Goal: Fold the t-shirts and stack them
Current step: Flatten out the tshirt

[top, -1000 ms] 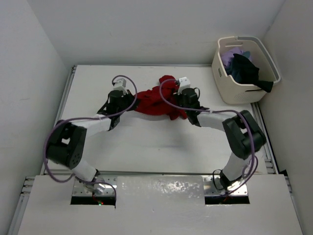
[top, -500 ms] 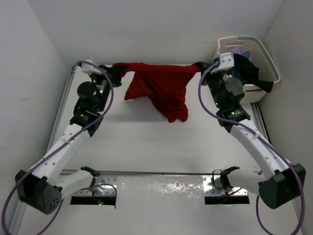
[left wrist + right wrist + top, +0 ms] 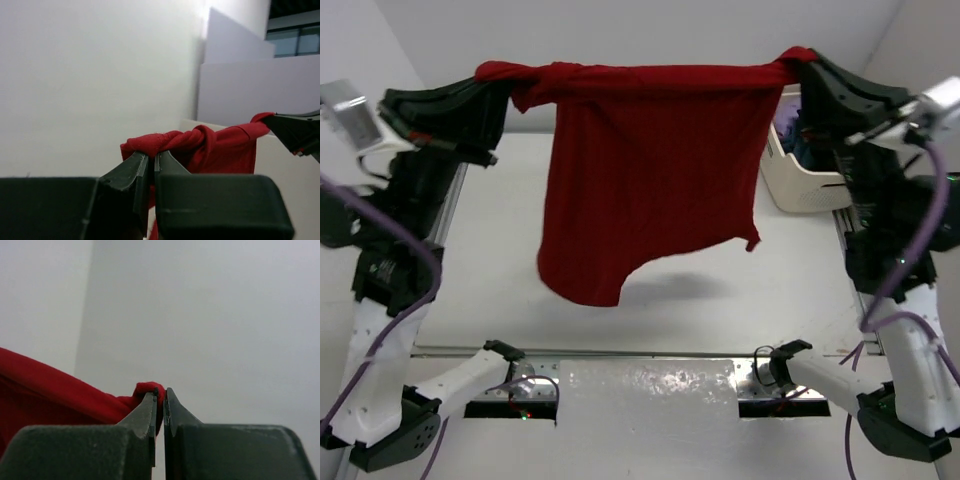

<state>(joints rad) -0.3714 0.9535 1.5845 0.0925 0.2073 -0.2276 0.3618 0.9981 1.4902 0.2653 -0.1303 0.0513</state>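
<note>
The red cloth t-shirt [image 3: 650, 180] hangs full-length above the middle of the white table [image 3: 490, 290], hem clear of the surface. The left gripper [image 3: 498, 92] and right gripper [image 3: 798, 66] are each clamped on a bunched top corner, holding the edge taut so the cloth hangs flat, likely for laying out. The cream perforated plastic basket [image 3: 798, 190] sits at the far right corner.
</note>
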